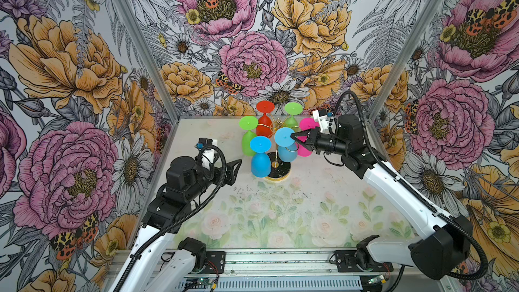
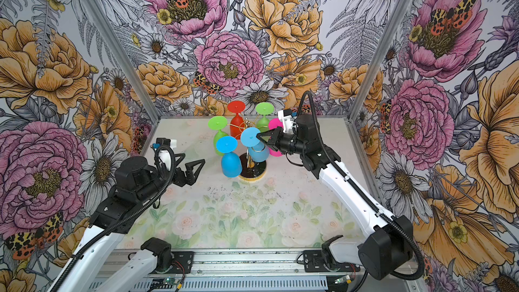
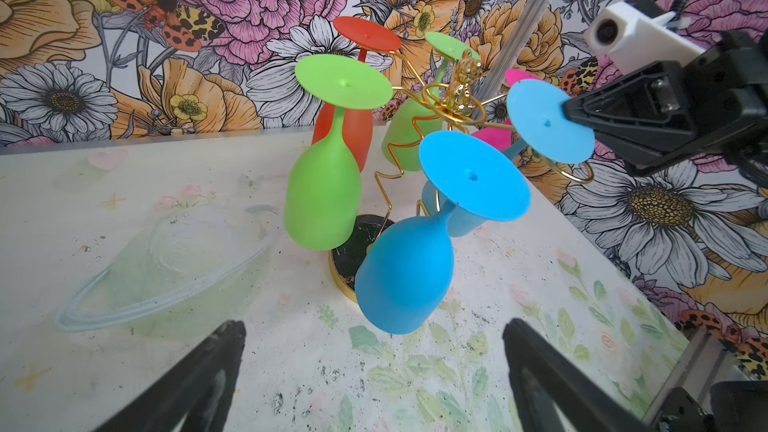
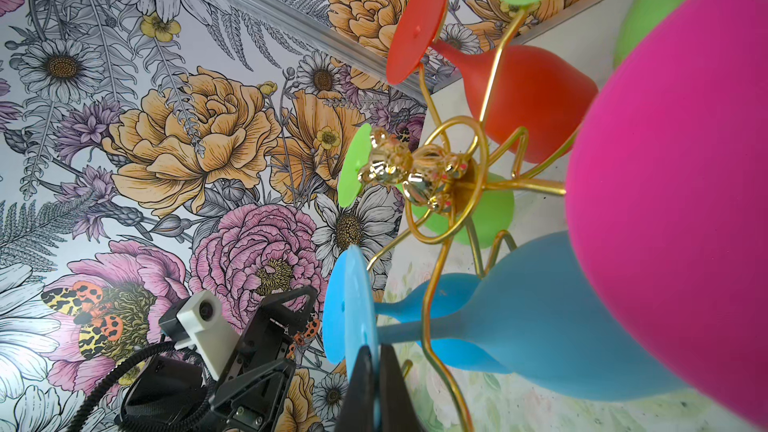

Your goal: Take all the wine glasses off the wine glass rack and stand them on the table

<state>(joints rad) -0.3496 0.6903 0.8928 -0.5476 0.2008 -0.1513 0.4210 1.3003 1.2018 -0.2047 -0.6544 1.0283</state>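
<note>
Rack (image 1: pixel 279 170) carries six inverted glasses (image 1: pixel 264 107). My right gripper (image 1: pixel 292 137) pinches blue glass (image 1: pixel 283 136) foot, 5 o'clock. Left gripper (image 1: pixel 235 171) agape, 8 o'clock.

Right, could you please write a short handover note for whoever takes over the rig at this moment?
Left end effector: open, empty, beside the wine glass rack.
Right end effector: shut on the foot of the blue wine glass nearest it.
Rack: upright; that glass hangs on it upside down, as do the five other glasses.
Done: the grasp. Left: draw that glass out of its wire loop, clear of the rack.
</note>
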